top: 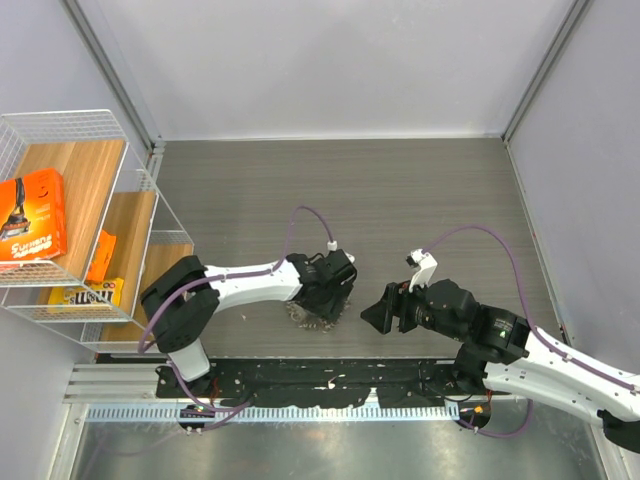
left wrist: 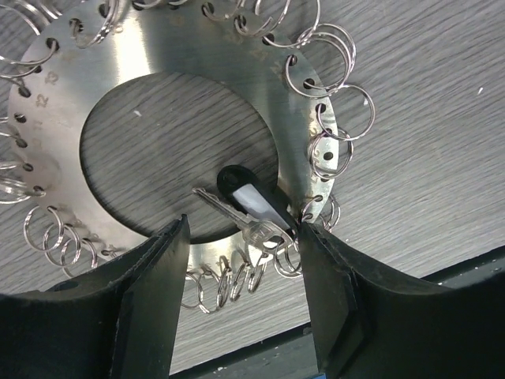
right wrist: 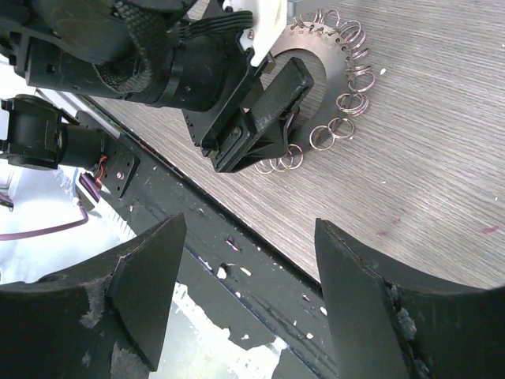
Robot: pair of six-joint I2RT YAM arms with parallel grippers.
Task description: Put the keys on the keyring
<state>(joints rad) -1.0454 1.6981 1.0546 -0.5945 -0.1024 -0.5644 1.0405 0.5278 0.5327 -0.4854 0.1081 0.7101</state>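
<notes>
A flat silvery disc [left wrist: 181, 47] with a big round hole lies on the grey table. Many small split rings [left wrist: 351, 118] hang from holes along its rim. One small silver key with a black tag [left wrist: 251, 201] lies across the disc's inner edge, near its front rim. My left gripper [left wrist: 243, 237] is open, with its jaws straddling the front rim and the key's end just off the right finger. In the top view the left gripper [top: 325, 298] covers most of the disc [top: 308, 318]. My right gripper [top: 378, 315] is open and empty to the right of it. The disc also shows in the right wrist view [right wrist: 335, 71].
A white wire rack [top: 70, 130] stands at the far left with an orange box [top: 30, 215] in it. A black rail [top: 330, 375] runs along the table's near edge, just below the disc. Grey walls close the back and sides.
</notes>
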